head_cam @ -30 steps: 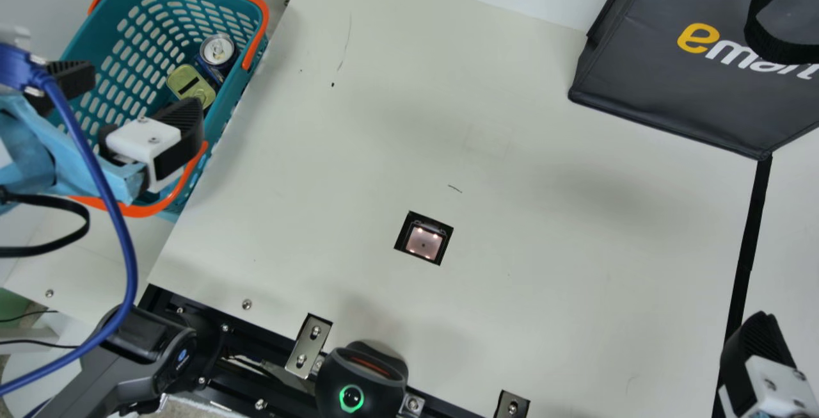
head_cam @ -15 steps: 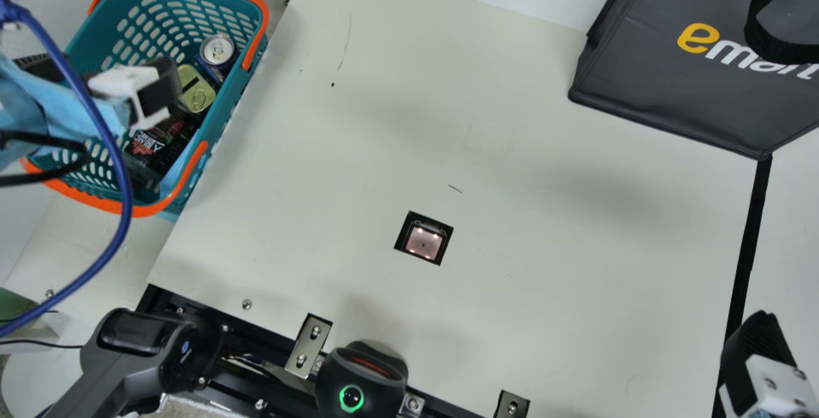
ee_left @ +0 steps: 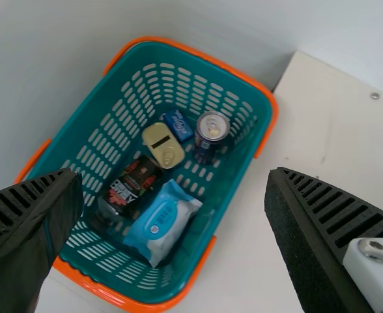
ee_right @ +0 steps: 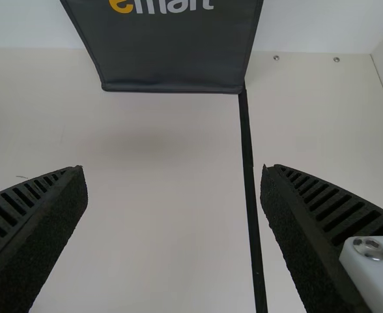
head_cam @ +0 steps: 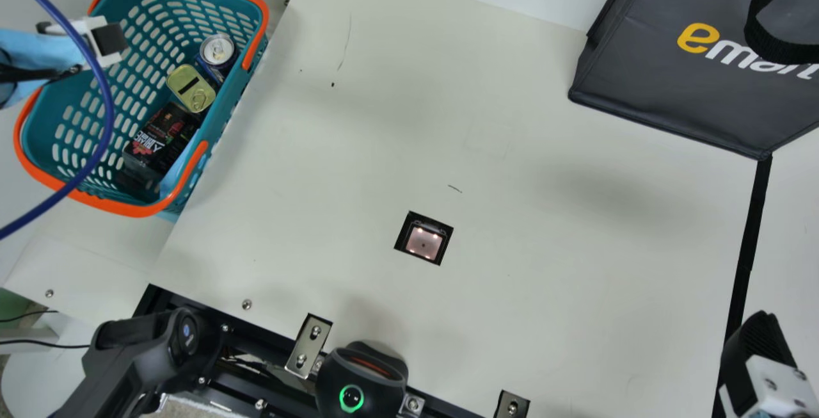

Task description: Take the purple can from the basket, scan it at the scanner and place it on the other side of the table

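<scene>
My left gripper [head_cam: 107, 39] is over the left side of the teal basket [head_cam: 48, 107]. In the left wrist view, my left gripper [ee_left: 173, 177] is open above the basket [ee_left: 87, 114], holding nothing. The can [head_cam: 217, 51], dark bluish-purple with a silver lid, stands at the basket's far right; the left wrist view shows the same can [ee_left: 212, 128] from above, apart from both fingers. A square scanner window [head_cam: 423, 242] is set into the table [head_cam: 544, 226]. My right gripper [head_cam: 758, 367] is at the lower right; in its wrist view, my right gripper [ee_right: 173, 171] is open above bare table.
Beside the can lie a gold tin [ee_left: 163, 145] and a small blue pack [ee_left: 178, 124]. A dark bottle-like item [ee_left: 129, 187] and a wipes pack [ee_left: 162, 223] share the basket. A dark bag [head_cam: 678, 79] stands at the back right; a black device [head_cam: 358, 386] is at the near edge.
My left gripper has moved up and left in the main view, off the basket's middle, uncovering the items there. The right gripper and the basket's contents look unchanged.
</scene>
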Robot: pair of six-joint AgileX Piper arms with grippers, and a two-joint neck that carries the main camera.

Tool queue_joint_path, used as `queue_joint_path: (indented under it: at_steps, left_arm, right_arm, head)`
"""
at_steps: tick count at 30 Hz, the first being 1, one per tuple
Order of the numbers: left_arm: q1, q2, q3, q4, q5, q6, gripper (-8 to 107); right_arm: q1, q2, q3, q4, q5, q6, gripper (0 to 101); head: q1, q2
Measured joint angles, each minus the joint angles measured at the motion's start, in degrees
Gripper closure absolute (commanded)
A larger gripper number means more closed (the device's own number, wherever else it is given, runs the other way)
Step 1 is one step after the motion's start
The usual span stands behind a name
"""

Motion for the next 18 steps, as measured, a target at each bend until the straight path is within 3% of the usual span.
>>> queue_joint_path:
  at_steps: [10, 18]
  left_arm:
    - [8.54, 7.56, 1.76, -2.89, -3.15, 12.30, 9]
    - [9.27, 13.97, 3.74, -0.94, -5.94, 12.47, 9]
  right_arm:
    - [0.00, 0.00, 0.00, 0.00, 0.00, 0.00, 6]
    - [0.00, 0.00, 0.00, 0.00, 0.00, 0.00, 6]
  head:
    - [0.00, 0.00]
    - [0.00, 0.00]
